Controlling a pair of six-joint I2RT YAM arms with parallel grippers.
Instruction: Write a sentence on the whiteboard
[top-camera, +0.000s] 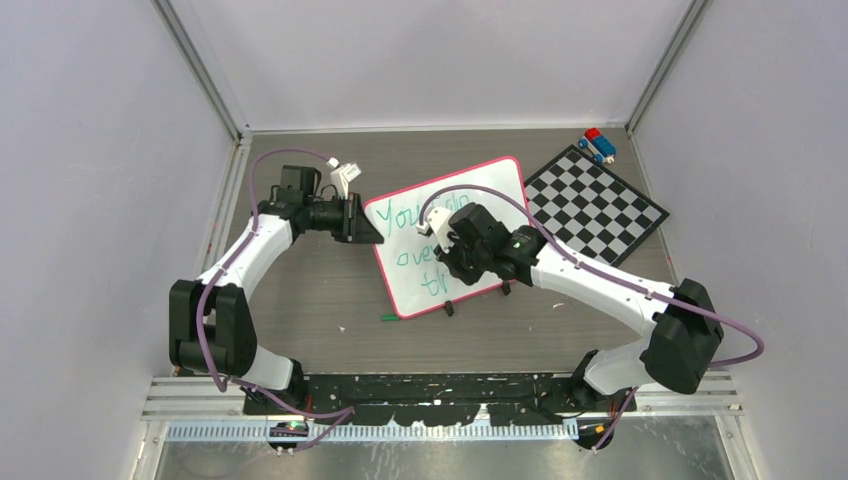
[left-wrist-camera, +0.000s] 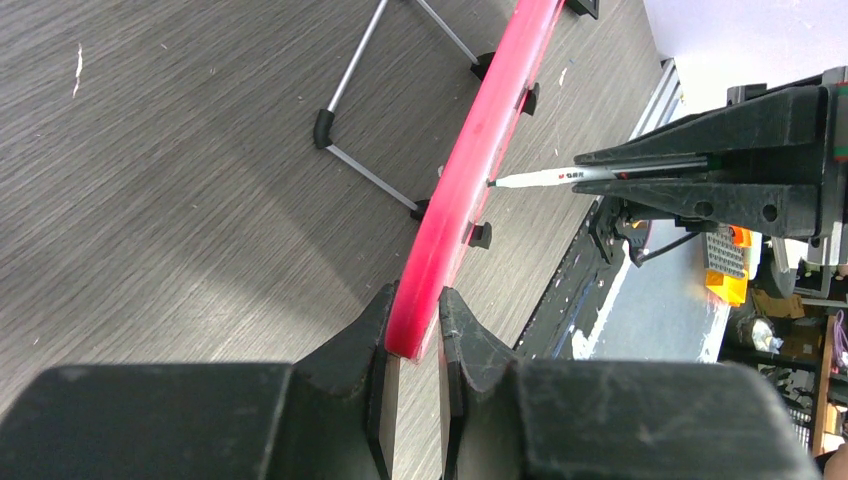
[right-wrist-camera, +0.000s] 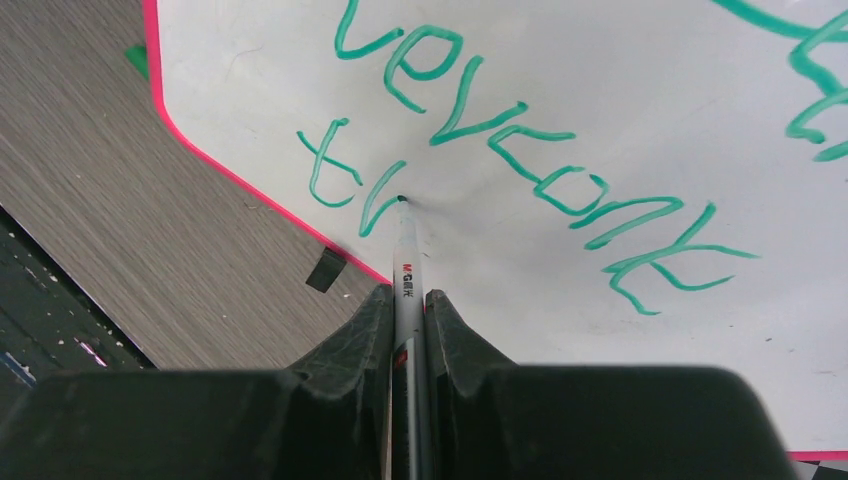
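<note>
The whiteboard (top-camera: 400, 222) with its pink-red rim stands tilted at the table's middle. Green handwriting (top-camera: 412, 255) on it reads "You can", "overcome" and the start "tr" of a third line (right-wrist-camera: 345, 180). My left gripper (top-camera: 366, 228) is shut on the board's left rim (left-wrist-camera: 455, 200), seen edge-on in the left wrist view. My right gripper (top-camera: 447, 248) is shut on a white marker (right-wrist-camera: 406, 270), whose tip touches the board at the end of the "r". The marker also shows in the left wrist view (left-wrist-camera: 560, 177). A black clip (right-wrist-camera: 325, 269) sits on the near edge.
A black-and-white checkered board (top-camera: 593, 205) lies at the back right with small red and blue blocks (top-camera: 598, 145) beyond it. A green marker cap (top-camera: 389, 317) lies on the table before the whiteboard.
</note>
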